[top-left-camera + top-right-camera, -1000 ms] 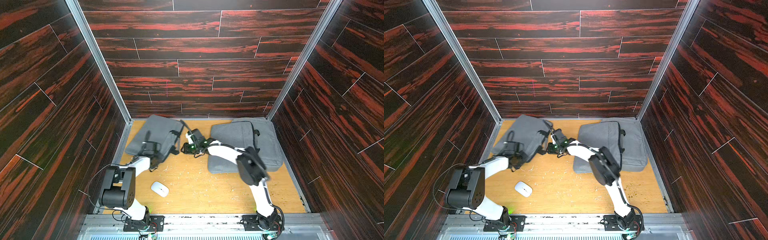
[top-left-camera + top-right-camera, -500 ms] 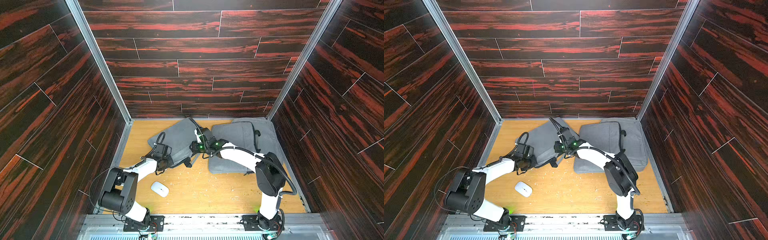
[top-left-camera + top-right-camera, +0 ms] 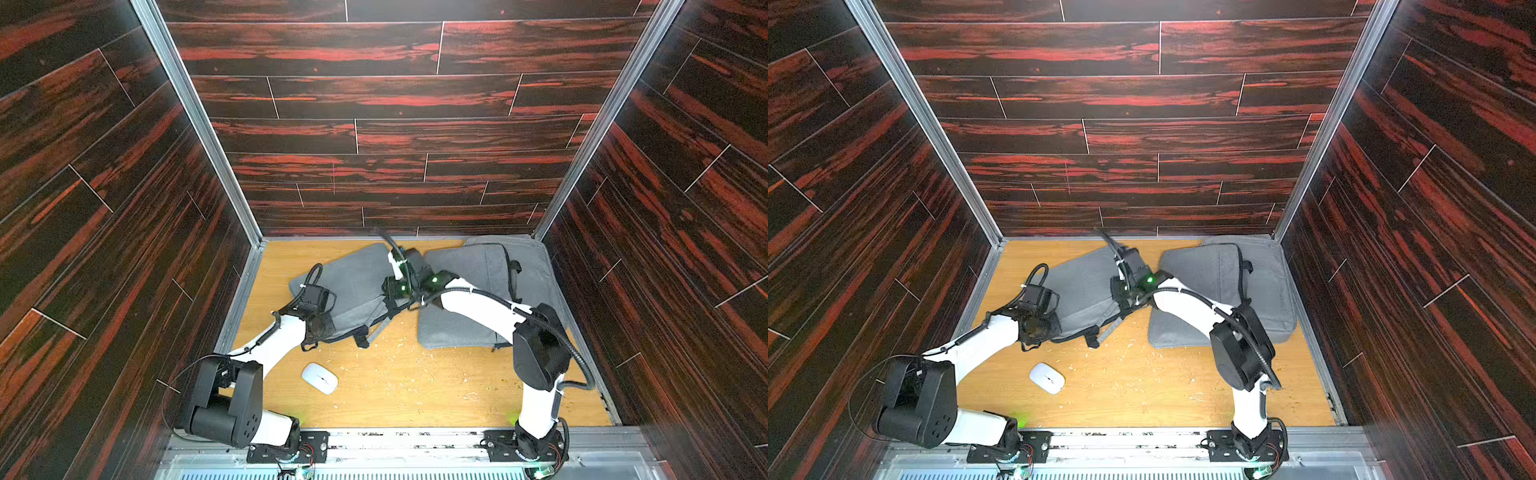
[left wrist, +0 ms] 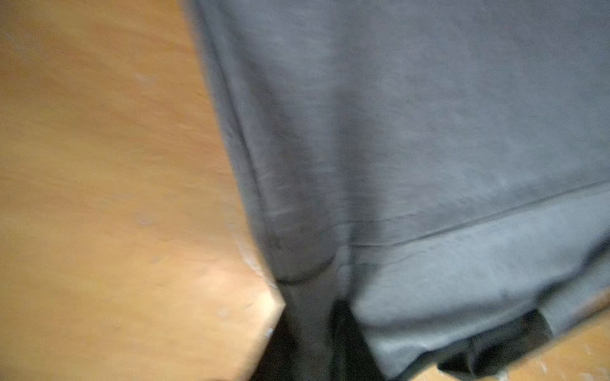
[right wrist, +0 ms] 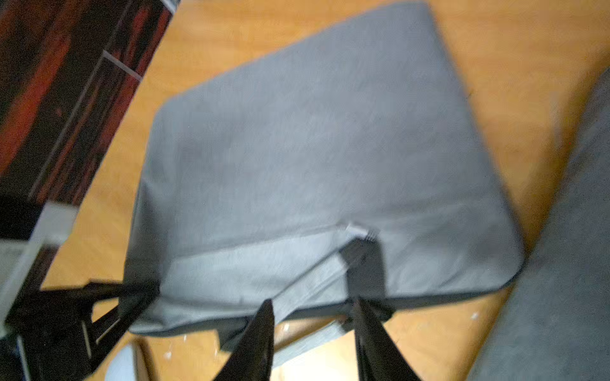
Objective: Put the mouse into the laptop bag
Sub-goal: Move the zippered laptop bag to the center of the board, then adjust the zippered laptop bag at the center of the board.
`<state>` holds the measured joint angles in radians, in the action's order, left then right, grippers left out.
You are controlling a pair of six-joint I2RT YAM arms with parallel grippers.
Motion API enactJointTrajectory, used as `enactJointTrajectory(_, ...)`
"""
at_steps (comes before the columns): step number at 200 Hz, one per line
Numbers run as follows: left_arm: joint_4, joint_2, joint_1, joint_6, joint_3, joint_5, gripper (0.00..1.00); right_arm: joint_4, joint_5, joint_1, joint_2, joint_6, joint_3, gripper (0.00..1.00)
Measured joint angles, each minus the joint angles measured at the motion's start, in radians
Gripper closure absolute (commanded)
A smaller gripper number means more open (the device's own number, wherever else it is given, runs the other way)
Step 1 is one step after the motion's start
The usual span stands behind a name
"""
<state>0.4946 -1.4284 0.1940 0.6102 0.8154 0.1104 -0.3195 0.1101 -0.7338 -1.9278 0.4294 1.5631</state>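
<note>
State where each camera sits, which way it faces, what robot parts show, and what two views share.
Both top views: high behind the bases, looking down and forward; left arm, right arm, mouse, laptop bag, second bag, table.
Left wrist: on the left arm, close over the laptop bag and table; blurred, no robot part clear.
Right wrist: on the right arm, facing across the laptop bag toward a side wall; right end effector, fingers flanking the bag's edge.
Shared: both wrist views show the laptop bag.

White mouse — grey laptop bag — honey wood-grain floor, black-and-red streaked wall planks
</note>
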Motion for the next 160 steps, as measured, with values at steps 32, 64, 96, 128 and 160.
enactJointTrajectory(32, 0.029, 0.051, -0.097, 0.035, -0.002, 0.038, 0.23, -0.036, 0.003, 0.050, -0.039, -0.012, 0.047, 0.58)
enactJointTrajectory(64, 0.036, 0.118, -0.127, 0.053, -0.025, 0.031, 0.22, -0.086, 0.003, 0.088, -0.108, -0.027, 0.119, 0.57)
enactJointTrajectory(96, -0.001, 0.173, -0.125, 0.080, -0.124, -0.045, 0.20, -0.123, -0.019, 0.169, -0.205, -0.029, 0.216, 0.57)
enactJointTrajectory(128, -0.050, 0.201, -0.108, 0.113, -0.226, -0.117, 0.18, -0.166, -0.042, 0.264, -0.338, -0.028, 0.340, 0.57)
enactJointTrajectory(160, -0.105, 0.180, -0.101, 0.124, -0.230, -0.140, 0.18, -0.192, -0.093, 0.278, -0.413, -0.027, 0.375, 0.58)
